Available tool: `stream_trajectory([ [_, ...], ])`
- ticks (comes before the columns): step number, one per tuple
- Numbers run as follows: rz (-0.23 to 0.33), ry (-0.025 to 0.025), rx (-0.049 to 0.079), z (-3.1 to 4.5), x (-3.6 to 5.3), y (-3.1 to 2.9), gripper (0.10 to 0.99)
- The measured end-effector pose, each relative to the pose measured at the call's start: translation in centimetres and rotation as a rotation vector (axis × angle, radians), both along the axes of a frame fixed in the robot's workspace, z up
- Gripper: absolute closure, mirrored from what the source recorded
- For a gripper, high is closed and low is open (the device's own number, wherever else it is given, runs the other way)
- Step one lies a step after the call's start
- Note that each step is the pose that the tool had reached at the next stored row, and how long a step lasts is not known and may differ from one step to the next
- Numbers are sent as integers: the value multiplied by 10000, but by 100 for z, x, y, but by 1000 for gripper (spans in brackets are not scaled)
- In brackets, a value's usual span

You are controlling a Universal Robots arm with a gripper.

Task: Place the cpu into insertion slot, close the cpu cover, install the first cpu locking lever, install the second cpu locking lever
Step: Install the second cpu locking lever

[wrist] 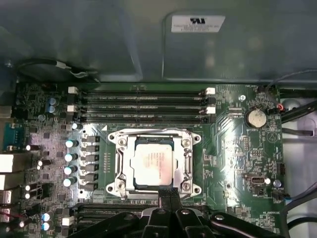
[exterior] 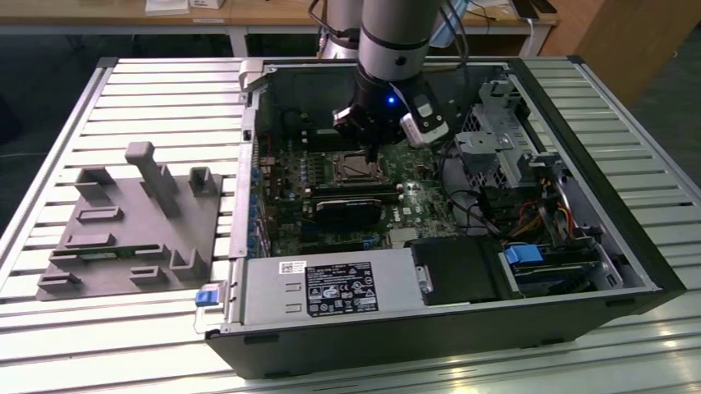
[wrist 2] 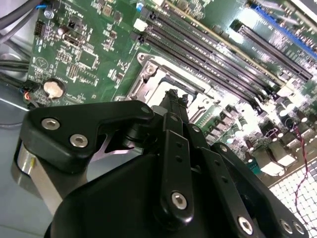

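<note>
Exterior view: gripper [exterior: 376,149] hangs inside the open PC case [exterior: 613,271], just above the insertion slot [exterior: 356,169] on the motherboard [exterior: 428,201]. First wrist view: cpu [wrist: 154,164] sits in the slot, cpu cover [wrist: 187,154] frames it, fingertips [wrist: 170,194] pressed together, empty, at the socket edge opposite the memory slots [wrist: 141,105]. Second wrist view: same closed fingers [wrist 2: 174,111] over the socket rim. Risk, my read: tips slipping off the frame edge could scrape the board beside the socket.
</note>
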State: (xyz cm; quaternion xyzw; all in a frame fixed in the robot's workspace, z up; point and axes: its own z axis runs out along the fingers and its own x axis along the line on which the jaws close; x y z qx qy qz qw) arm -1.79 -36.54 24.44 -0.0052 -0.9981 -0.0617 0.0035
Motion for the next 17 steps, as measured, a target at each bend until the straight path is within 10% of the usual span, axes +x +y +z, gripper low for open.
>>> stream_trajectory([
  [17, -2, -1, 0, -97, -19, -102, 980],
])
